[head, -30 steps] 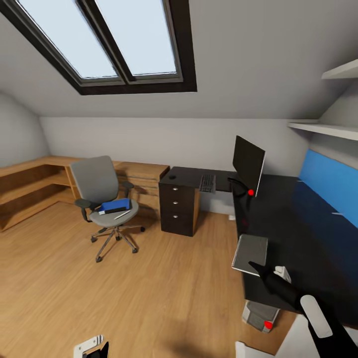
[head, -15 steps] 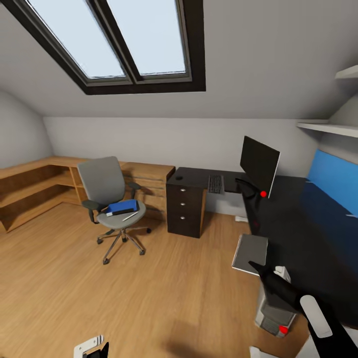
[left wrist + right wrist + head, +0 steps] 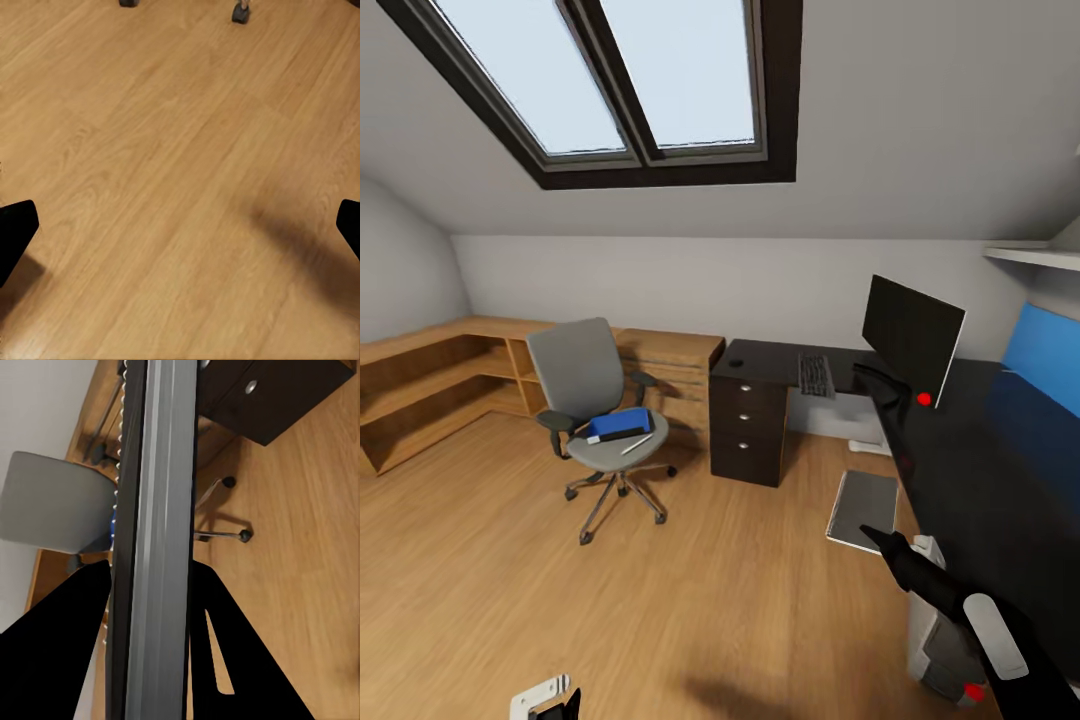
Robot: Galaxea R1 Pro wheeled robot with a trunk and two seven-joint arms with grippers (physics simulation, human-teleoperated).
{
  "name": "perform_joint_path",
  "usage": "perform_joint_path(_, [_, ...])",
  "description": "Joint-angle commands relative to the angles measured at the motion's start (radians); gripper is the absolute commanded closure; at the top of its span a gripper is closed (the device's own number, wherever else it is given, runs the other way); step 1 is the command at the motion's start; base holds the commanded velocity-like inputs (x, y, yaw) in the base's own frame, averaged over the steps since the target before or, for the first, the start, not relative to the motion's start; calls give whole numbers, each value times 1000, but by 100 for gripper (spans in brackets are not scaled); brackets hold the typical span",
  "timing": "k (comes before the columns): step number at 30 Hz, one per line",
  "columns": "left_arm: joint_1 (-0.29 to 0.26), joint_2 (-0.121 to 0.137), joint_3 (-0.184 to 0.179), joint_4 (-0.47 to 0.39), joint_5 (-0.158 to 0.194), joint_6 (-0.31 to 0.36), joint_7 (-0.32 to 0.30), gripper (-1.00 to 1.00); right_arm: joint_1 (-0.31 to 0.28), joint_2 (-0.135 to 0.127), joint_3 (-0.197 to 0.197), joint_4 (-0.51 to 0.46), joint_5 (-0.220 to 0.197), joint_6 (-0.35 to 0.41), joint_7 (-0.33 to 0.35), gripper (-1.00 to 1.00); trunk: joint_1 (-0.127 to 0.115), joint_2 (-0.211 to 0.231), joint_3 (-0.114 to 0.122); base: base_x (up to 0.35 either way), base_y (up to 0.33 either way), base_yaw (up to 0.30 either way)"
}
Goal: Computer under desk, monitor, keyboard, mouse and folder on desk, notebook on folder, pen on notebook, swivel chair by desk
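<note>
Only the camera has been turned since earlier. The notebook (image 3: 863, 508) is pinched by the right gripper (image 3: 877, 540), ready for the desk (image 3: 960, 480); the left gripper (image 3: 180, 225) is spread.

Attic bedroom: sloped grey ceiling fitted with a dark-framed skylight (image 3: 630, 90); pale walls; wood plank floor (image 3: 660, 600); light wooden corner shelving (image 3: 430, 385) set along the far wall; white wall shelf (image 3: 1035, 255) mounted at right.

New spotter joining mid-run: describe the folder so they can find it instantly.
Find the grey swivel chair on the wooden floor, left of the black desk. The folder lies flat on its seat. It is the bright blue rectangle, with a thin pale pen beside it.
</note>
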Motion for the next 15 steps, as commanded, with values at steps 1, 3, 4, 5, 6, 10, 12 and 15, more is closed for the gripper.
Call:
perform_joint_path(1, [-1,1,-7,1,11,-4,-2,-100,-1,0,-3,0,-4,8,2,100,0,-1,-1,101,99,0])
perform_joint_path(3, [-1,1,-7,1,11,-4,-2,-100,-1,0,-3,0,-4,8,2,100,0,-1,-1,66,65,-18])
perform_joint_path(4, [-1,1,-7,1,11,-4,-1,-100,-1,0,-3,0,-4,8,2,100,0,-1,-1,41,41,-72])
perform_joint_path(5, [-1,1,-7,1,11,-4,-1,-100,-1,0,-3,0,-4,8,2,100,0,-1,-1,33,33,-106])
perform_joint_path(6, [-1,1,-7,1,11,-3,-1,-100,-1,0,-3,0,-5,8,3,100,0,-1,-1,27,26,-133])
perform_joint_path(10, [-1,1,-7,1,11,-3,0,-100,-1,0,-3,0,-5,9,4,100,0,-1,1,14,13,-193])
perform_joint_path(12, [-1,0,-7,1,11,-3,0,-100,-1,0,-3,0,-5,9,5,100,0,-1,2,6,6,-236])
perform_joint_path(15, [-1,-1,-7,2,11,-3,0,-100,-1,0,-2,0,-5,9,5,100,0,-1,2,2,2,-200])
